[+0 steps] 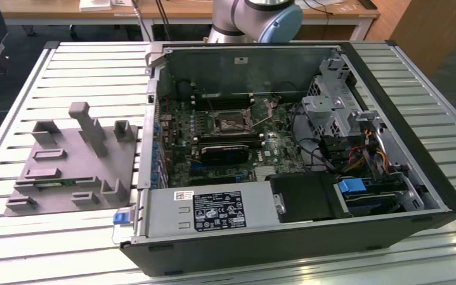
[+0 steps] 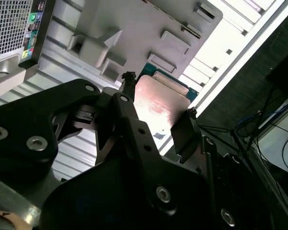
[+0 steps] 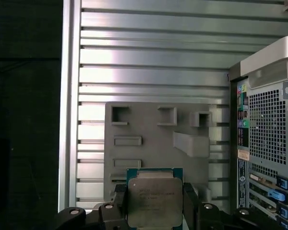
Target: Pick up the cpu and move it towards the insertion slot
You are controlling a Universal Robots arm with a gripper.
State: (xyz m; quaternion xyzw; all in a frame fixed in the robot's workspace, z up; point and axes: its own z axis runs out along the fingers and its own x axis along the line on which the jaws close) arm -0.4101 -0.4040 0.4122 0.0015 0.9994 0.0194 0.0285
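The cpu (image 3: 153, 203), a small square chip with a silvery metal top and a green edge, is held high above the grey plate (image 3: 149, 129). My gripper (image 3: 154, 196) is shut on it, with one black finger on each side. In the second wrist view the cpu (image 2: 158, 103) sits between the same fingers (image 2: 128, 84), and the gripper (image 2: 159, 96) hangs over the plate (image 2: 134, 28). The insertion slot (image 1: 232, 122), a square socket with a metal frame, lies on the green board inside the open computer case, in the exterior view.
The grey plate (image 1: 69, 172) with its blocks and posts lies on the slatted metal table (image 1: 78, 65), at the exterior view's left of the open case (image 1: 291, 148). The case's rear panel (image 3: 269, 139) stands beside the plate. The arm's base (image 1: 256, 18) rises behind the case.
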